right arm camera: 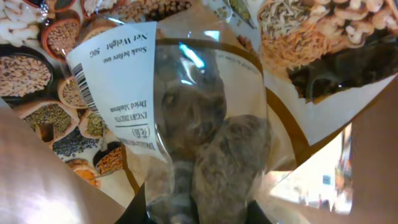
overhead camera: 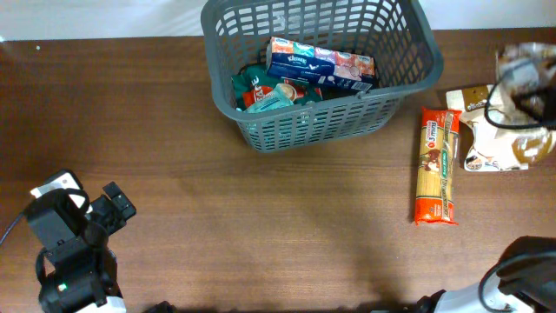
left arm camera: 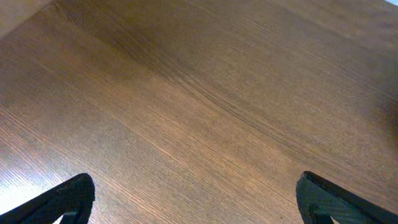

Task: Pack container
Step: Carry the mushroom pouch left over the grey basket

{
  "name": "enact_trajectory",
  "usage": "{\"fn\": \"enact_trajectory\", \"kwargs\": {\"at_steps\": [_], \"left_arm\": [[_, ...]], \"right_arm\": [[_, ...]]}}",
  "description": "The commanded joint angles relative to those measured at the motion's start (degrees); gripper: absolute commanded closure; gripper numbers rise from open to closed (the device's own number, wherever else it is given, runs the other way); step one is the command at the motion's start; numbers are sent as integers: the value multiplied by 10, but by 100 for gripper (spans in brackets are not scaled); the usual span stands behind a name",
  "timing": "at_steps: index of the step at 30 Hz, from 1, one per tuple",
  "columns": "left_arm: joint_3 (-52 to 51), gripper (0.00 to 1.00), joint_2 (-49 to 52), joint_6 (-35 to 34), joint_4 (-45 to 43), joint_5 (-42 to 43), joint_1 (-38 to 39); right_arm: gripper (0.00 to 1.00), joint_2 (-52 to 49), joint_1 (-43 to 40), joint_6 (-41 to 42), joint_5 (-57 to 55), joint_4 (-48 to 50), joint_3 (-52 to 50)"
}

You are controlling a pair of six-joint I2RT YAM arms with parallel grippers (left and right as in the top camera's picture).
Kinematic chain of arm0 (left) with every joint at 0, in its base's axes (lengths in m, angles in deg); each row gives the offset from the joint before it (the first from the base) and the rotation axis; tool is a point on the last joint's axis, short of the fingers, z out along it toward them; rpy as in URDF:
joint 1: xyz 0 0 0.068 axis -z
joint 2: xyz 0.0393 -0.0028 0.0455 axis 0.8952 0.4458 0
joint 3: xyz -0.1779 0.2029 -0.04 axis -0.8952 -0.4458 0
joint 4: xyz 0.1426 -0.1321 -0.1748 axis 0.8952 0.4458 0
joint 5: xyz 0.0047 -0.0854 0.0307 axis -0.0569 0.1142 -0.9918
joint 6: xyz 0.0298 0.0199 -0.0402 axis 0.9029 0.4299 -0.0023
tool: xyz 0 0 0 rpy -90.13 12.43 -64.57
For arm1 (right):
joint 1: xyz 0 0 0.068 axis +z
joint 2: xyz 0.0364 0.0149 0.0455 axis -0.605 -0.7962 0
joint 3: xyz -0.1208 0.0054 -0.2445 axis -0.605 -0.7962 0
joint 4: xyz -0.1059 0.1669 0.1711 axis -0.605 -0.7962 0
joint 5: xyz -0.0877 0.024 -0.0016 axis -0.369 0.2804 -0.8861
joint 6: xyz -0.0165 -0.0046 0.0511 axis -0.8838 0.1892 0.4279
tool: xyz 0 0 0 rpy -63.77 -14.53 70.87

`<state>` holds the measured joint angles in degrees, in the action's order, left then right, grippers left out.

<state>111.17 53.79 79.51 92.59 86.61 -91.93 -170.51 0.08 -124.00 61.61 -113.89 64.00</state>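
The dark grey basket point(overhead camera: 261, 130) stands at the back middle of the table and holds a blue tissue box point(overhead camera: 320, 63) and green and red packets point(overhead camera: 269, 91). My right gripper point(right arm camera: 196, 208) is closed on a clear-windowed packet of dried mushrooms point(right arm camera: 205, 124), which fills the right wrist view. In the overhead view the right gripper point(overhead camera: 521, 91) is blurred at the far right edge, over beige packets point(overhead camera: 486, 139). My left gripper point(overhead camera: 117, 204) is open and empty at the front left, over bare wood point(left arm camera: 196, 199).
A long orange spaghetti packet point(overhead camera: 437, 165) lies right of the basket, pointing front to back. The right arm's base point(overhead camera: 521, 274) is at the front right corner. The brown wooden table point(overhead camera: 261, 226) spreads between the arms.
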Motion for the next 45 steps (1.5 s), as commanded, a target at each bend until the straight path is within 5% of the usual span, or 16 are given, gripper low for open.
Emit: {"fn": "enact_trajectory", "kwargs": {"at_steps": [1, 13, 23, 29, 45], "left_arm": [[-2, 1, 0, 11, -5, 6, 3], [-2, 1, 0, 11, -14, 26, 3], [-2, 1, 0, 11, -14, 38, 3], [-2, 1, 0, 11, -15, 42, 3], [-2, 1, 0, 11, -18, 61, 3]], "right_arm": [[96, 15, 42, 3, 51, -9, 95], [97, 15, 166, 99, 63, 17, 305], [97, -17, 310, 199, -113, 38, 304], [97, -67, 363, 243, -110, 35, 304], [97, -158, 427, 194, -196, -62, 304]]}}
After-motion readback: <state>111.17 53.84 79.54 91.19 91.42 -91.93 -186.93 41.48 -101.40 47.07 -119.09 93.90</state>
